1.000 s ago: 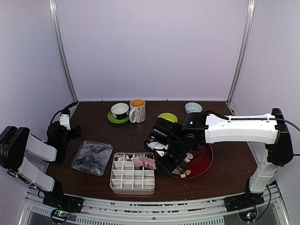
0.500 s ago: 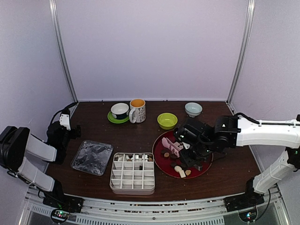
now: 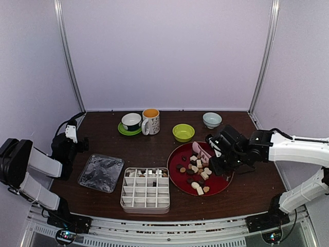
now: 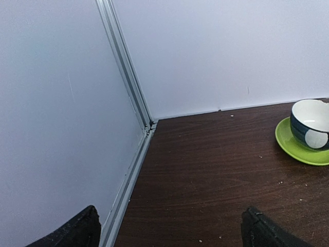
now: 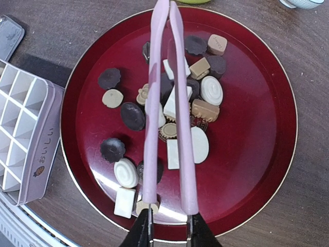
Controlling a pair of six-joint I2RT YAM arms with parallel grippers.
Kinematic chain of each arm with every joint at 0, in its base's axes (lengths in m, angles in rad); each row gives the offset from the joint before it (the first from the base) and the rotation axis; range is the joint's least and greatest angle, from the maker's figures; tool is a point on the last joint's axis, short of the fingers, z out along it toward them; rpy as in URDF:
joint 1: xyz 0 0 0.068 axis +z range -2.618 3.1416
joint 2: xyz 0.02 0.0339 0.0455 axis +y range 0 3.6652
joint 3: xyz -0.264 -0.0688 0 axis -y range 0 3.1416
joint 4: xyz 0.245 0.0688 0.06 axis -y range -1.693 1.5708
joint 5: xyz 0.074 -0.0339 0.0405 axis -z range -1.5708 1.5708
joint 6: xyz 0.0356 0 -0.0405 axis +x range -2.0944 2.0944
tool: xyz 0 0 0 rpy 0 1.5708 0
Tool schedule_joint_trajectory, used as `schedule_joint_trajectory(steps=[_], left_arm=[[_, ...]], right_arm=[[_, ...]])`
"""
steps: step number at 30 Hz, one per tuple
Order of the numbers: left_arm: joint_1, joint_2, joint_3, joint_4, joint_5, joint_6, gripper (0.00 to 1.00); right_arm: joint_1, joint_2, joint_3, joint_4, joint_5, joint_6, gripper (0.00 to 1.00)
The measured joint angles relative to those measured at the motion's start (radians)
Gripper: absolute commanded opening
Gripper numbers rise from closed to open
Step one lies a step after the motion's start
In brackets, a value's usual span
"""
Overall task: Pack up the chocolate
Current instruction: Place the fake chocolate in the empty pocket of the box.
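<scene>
Pink tongs (image 5: 152,103) in right fingers (image 5: 144,234), from box (image 5: 42,152) back over chocolate (image 5: 132,116)

The chocolate (image 5: 211,90), small dark brown, tan and cream-white pieces of mixed shapes, lies loosely clustered on the red plate (image 5: 257,154).

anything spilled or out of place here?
Nothing spilled: the brown, tan and white chocolate pieces lie on the round red plate or in the white compartment tray. Only oddity: pale crumbs dot the dark wooden table near the green saucer.
</scene>
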State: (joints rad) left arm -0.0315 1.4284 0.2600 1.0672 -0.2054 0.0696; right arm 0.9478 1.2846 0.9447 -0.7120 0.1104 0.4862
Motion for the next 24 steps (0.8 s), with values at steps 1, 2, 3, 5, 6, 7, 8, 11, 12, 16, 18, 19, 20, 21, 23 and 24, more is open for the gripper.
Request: schedule_joint_trajectory(steps=[1,2,3,5,6,7,8,11,12,16,18,19,20,21,23,24], left_arm=[[0.000,0.000,0.000,0.000,0.000,0.000,0.98],[0.000,0.000,0.000,0.000,0.000,0.000,0.98],[0.000,0.000,0.000,0.000,0.000,0.000,0.98],[0.000,0.000,0.000,0.000,0.000,0.000,0.98],[0.000,0.000,0.000,0.000,0.000,0.000,0.98],[0.000,0.000,0.000,0.000,0.000,0.000,0.98],[0.000,0.000,0.000,0.000,0.000,0.000,0.98],[0.000,0.000,0.000,0.000,0.000,0.000,0.98],[0.000,0.000,0.000,0.000,0.000,0.000,0.98],[0.000,0.000,0.000,0.000,0.000,0.000,0.98],[0.000,0.000,0.000,0.000,0.000,0.000,0.98],[0.000,0.000,0.000,0.000,0.000,0.000,0.98],[0.000,0.000,0.000,0.000,0.000,0.000,0.98],[0.000,0.000,0.000,0.000,0.000,0.000,0.98],[0.000,0.000,0.000,0.000,0.000,0.000,0.98],[0.000,0.000,0.000,0.000,0.000,0.000,0.98]], right_arm=[[-0.018,0.000,0.002,0.001,-0.014,-0.017,0.23],[-0.036,0.000,0.006,-0.002,-0.031,-0.032,0.23],[-0.055,0.001,0.017,-0.014,-0.050,-0.042,0.23],[-0.082,0.002,0.050,-0.052,-0.092,-0.047,0.23],[-0.093,0.005,0.075,-0.084,-0.114,-0.046,0.23],[-0.101,0.006,0.103,-0.113,-0.136,-0.042,0.23],[-0.105,0.006,0.130,-0.141,-0.151,-0.037,0.23],[-0.111,0.002,0.216,-0.229,-0.202,-0.024,0.24],[-0.113,0.001,0.247,-0.267,-0.221,-0.018,0.24],[-0.113,0.001,0.331,-0.384,-0.278,-0.007,0.24],[-0.113,0.008,0.355,-0.428,-0.301,-0.001,0.24],[-0.113,0.017,0.367,-0.452,-0.314,0.006,0.24],[-0.113,0.027,0.376,-0.471,-0.326,0.012,0.24],[-0.113,0.039,0.383,-0.488,-0.338,0.016,0.24],[-0.113,0.071,0.399,-0.523,-0.362,0.027,0.24],[-0.113,0.089,0.406,-0.540,-0.374,0.035,0.24]])
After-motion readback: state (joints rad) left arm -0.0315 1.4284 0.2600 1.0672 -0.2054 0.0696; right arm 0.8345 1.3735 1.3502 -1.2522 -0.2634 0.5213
